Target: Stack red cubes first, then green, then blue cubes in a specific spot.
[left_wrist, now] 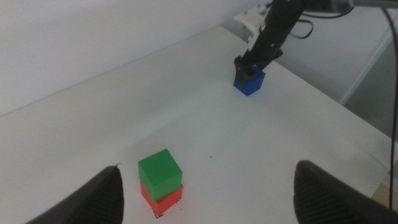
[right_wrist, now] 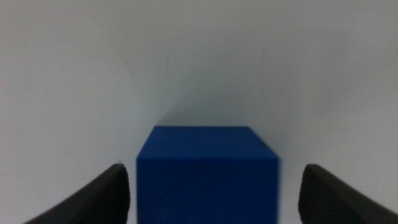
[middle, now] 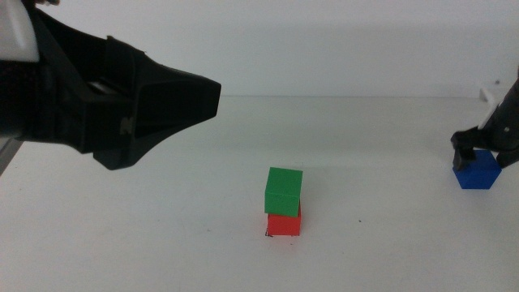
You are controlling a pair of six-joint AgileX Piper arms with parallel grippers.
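The green cube (middle: 284, 189) sits slightly skewed on the red cube (middle: 284, 225) at the table's middle front. A black corner mark (middle: 268, 234) of the spot shows at the red cube's base. The stack also shows in the left wrist view, green (left_wrist: 160, 169) on red (left_wrist: 163, 196). My left gripper (middle: 207, 97) is open and empty, raised up and to the left of the stack. The blue cube (middle: 477, 173) lies on the table at the right. My right gripper (middle: 482, 154) is open, its jaws down on either side of the blue cube (right_wrist: 208, 177), with gaps on both sides.
A lone black speck (middle: 361, 221) lies on the white table to the right of the stack. The table's right edge (left_wrist: 348, 109) runs close behind the blue cube (left_wrist: 250, 82) and the right arm (left_wrist: 273, 31).
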